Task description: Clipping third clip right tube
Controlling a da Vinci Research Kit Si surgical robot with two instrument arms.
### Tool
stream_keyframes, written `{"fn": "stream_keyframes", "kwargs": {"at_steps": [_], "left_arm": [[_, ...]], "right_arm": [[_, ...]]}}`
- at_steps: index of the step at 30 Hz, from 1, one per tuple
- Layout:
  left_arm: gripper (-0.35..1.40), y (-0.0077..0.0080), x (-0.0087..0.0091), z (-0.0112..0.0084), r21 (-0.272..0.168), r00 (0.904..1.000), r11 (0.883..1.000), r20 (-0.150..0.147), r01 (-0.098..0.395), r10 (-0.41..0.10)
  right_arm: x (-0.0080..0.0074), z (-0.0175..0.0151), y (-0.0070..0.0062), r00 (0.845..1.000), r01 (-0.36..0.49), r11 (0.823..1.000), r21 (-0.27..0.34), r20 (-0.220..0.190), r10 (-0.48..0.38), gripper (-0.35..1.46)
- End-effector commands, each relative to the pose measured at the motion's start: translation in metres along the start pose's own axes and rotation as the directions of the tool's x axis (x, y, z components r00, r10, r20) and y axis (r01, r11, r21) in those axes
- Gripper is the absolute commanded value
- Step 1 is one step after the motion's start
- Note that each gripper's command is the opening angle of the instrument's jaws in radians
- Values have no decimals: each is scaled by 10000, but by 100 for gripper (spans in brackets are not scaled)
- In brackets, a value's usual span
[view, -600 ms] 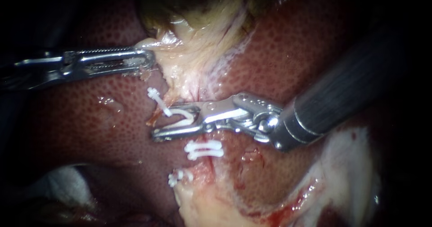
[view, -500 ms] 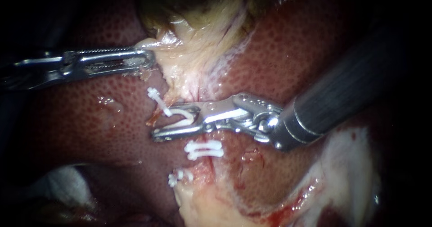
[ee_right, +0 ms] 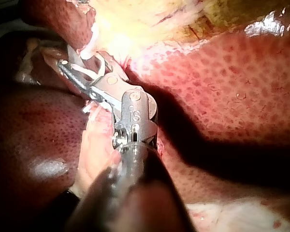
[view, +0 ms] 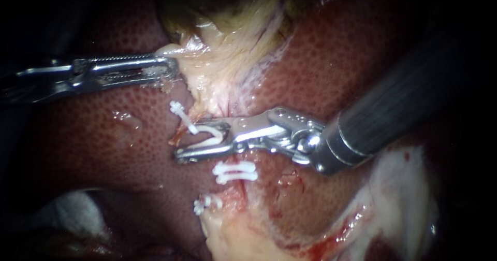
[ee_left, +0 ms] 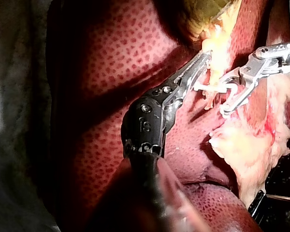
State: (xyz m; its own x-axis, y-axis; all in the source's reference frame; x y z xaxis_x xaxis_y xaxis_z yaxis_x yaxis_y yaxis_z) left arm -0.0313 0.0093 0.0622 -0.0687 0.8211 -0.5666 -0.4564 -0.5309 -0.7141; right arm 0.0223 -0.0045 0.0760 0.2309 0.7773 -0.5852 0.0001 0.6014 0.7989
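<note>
Right instrument (view: 189, 139): jaws part-way apart, both bearing on a white clip (view: 212, 133) at the right tube (view: 240, 189), just above a seated clip (view: 235, 172). Left instrument (view: 172, 67): jaws closed, pinching pale tissue (view: 207, 69) beside the liver (view: 321, 69).

Liver (view: 93, 142) underneath; gallbladder (view: 228, 7), pale tissue (view: 217, 80) lying directly on it.

I see open room over the bare liver (view: 103, 136) between my tools. My left tool (view: 170, 67), clamped on pale tissue (view: 217, 80), bars the top. My right tool (view: 199, 138), gripping an open clip (view: 211, 131), and a closed clip (view: 235, 172) just below it crowd the middle.
</note>
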Motion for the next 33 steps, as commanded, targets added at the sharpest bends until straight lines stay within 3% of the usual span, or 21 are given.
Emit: {"fn": "stream_keyframes", "kwargs": {"at_steps": [1,13,23,27,33], "left_arm": [[-35,0,0,-1,-2,10000,10000,-2,-1,1],[-35,-1,2,-5,-29,10000,10000,12,6,-6],[-35,-1,2,-6,-33,10000,10000,13,5,-5],[-35,-1,2,-6,-32,10000,10000,13,5,-5],[-35,0,2,-6,-26,10000,10000,11,7,-7]], "right_arm": [[0,-2,-1,10000,8,10000,21,3,-8,49],[-6,-42,-8,10000,13,9997,231,83,-15,49],[11,-92,-13,10000,-14,9998,186,42,14,49],[16,-106,-11,10000,57,9999,91,10,-57,49],[8,-106,-5,9999,104,9999,71,17,-104,50]]}}
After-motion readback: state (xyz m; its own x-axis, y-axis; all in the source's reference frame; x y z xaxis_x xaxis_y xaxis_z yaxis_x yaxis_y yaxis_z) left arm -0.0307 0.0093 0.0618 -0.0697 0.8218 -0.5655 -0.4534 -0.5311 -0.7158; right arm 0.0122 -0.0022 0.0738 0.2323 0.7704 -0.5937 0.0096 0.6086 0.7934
